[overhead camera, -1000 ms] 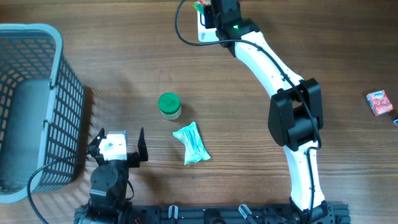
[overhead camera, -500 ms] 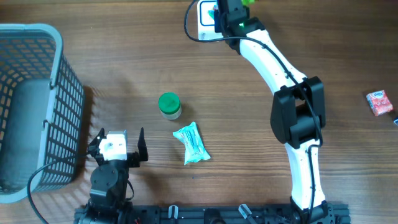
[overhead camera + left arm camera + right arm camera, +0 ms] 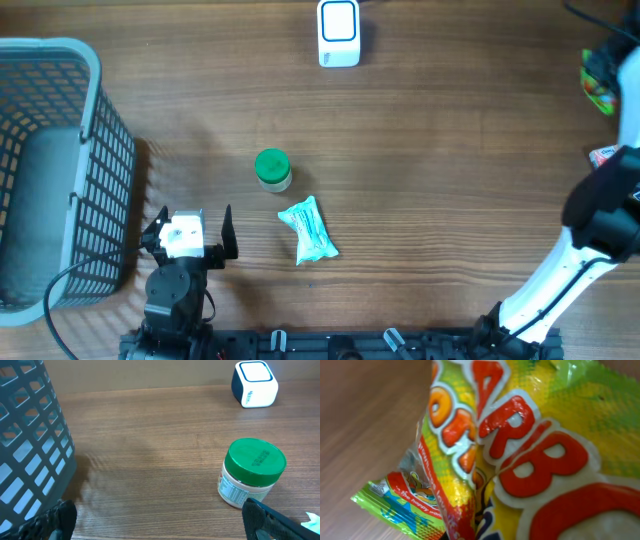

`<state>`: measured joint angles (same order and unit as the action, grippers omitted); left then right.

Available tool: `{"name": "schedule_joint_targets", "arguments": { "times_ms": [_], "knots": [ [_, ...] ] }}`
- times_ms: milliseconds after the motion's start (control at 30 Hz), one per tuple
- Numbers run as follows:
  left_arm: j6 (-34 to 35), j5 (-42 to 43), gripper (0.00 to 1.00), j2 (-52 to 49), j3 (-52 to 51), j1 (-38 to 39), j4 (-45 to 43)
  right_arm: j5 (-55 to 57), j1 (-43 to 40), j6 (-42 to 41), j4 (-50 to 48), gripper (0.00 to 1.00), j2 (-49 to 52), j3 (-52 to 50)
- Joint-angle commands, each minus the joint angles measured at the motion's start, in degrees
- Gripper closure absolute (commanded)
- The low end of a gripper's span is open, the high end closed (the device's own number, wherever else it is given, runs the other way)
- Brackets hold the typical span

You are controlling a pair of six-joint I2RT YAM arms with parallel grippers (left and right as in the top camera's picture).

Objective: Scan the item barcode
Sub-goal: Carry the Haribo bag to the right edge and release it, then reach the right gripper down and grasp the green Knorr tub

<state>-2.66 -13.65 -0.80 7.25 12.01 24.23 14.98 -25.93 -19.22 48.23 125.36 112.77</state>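
Packet: yellow-green crinkly plastic snack packet [image 3: 530, 455], at the far right edge, clamped in the closed right gripper [image 3: 604, 74].
Scanner: white boxy barcode scanner [image 3: 339, 33], well left of the packet, far side.
Left gripper [image 3: 193, 218]: jaws wide, empty, near left.

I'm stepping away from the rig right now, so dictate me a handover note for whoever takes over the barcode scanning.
Left gripper: open, empty, parked near the basket.
Right gripper: shut on the yellow-green snack packet, at the overhead view's right edge.
Scanner: top centre, nothing at it.
Done: that packet was at the scanner a second ago; whether it read, cannot tell.
Left: green-lidded jar and teal packet lie in the middle, untouched; red packet beside the right arm.
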Motion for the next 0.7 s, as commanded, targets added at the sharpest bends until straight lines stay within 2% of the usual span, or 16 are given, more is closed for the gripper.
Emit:
{"name": "schedule_joint_targets", "arguments": {
  "times_ms": [0,33,67,100,133,167,267,333,367,467,600,667],
  "knots": [
    [0.5,-0.3,0.0,0.4,-0.1,0.3,-0.2,-12.8,-4.3,2.5,-3.1,0.96,3.6,-3.6],
    [0.5,-0.3,0.0,0.4,-0.1,0.3,-0.2,-13.6,-5.2,2.5,-3.5,0.95,4.0,-3.6],
    [0.5,-0.3,0.0,0.4,-0.1,0.3,-0.2,-13.6,-6.2,2.1,-4.1,0.76,3.7,-3.1],
    [0.5,-0.3,0.0,0.4,-0.1,0.3,-0.2,-14.1,-6.5,2.1,-3.7,0.06,3.3,-2.1],
    [0.5,-0.3,0.0,0.4,-0.1,0.3,-0.2,-15.5,-6.7,2.6,-2.7,0.0,2.6,-0.7],
    [0.5,-0.3,0.0,0.4,-0.1,0.3,-0.2,-18.2,-6.8,2.6,-1.6,0.0,1.4,0.8],
    [0.5,-0.3,0.0,0.4,-0.1,0.3,-0.2,-35.7,-5.6,2.4,0.1,0.0,-4.8,1.8],
    [0.5,-0.3,0.0,0.4,-0.1,0.3,-0.2,-49.4,-0.4,1.1,7.0,0.0,-9.0,1.8],
    [0.5,-0.3,0.0,0.4,-0.1,0.3,-0.2,-51.3,3.1,1.0,10.9,0.0,-9.4,1.8],
    [0.5,-0.3,0.0,0.4,-0.1,0.3,-0.2,-49.9,17.8,1.1,19.3,0.0,-9.3,0.3],
    [0.5,-0.3,0.0,0.4,-0.1,0.3,-0.2,-50.1,41.7,-5.0,18.9,0.0,-9.2,-1.8],
    [0.5,-0.3,0.0,0.4,-0.1,0.3,-0.2,-40.7,51.0,-11.1,17.8,0.0,-9.2,-1.8]
  ]
}}
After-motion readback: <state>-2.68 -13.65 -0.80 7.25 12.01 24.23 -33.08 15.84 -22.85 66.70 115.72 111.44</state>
